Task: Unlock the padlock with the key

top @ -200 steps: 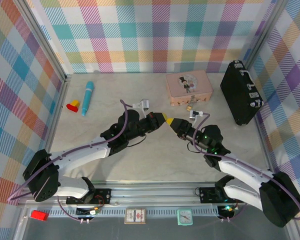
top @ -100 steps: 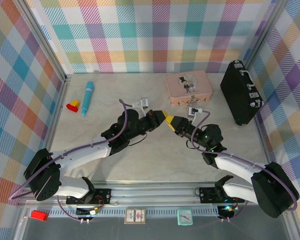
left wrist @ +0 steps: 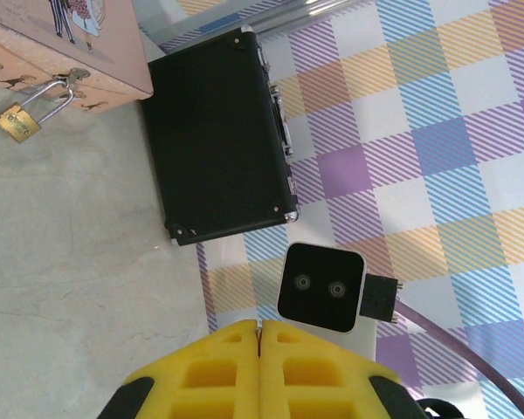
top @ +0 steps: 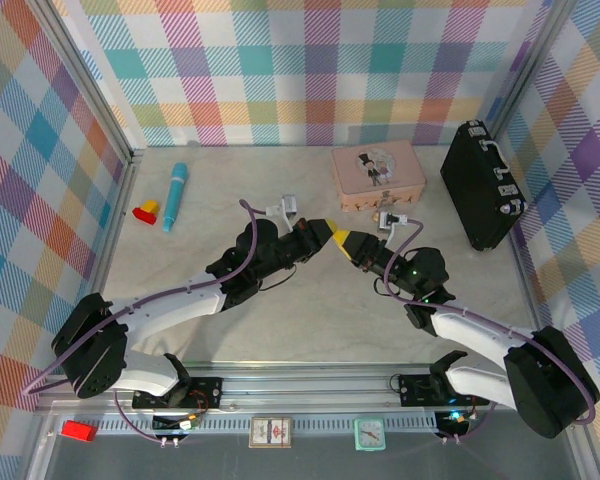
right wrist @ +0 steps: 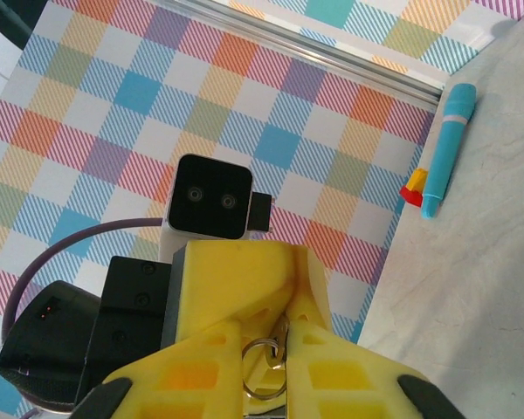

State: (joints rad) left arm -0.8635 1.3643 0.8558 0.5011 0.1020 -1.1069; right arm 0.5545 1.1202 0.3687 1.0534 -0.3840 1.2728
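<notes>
Left wrist view: what does the padlock [left wrist: 16,124] look like?
Tiny brass body and a thin silvery shackle. It lies tilted on the table [left wrist: 61,262], and the shackle reaches the side of the pink tin [left wrist: 70,35].
And the key [right wrist: 263,354]?
Right wrist view shows a small metal ring and a thin dark sliver at the tips of the left gripper [right wrist: 284,314], whose yellow fingers are pressed together.
Right gripper [right wrist: 269,346]?
Its fingers closely flank the ring. Whether they pinch it, I cannot tell.

Left fingers [top: 318,233] shut, tips against right fingers [top: 349,240]
</notes>
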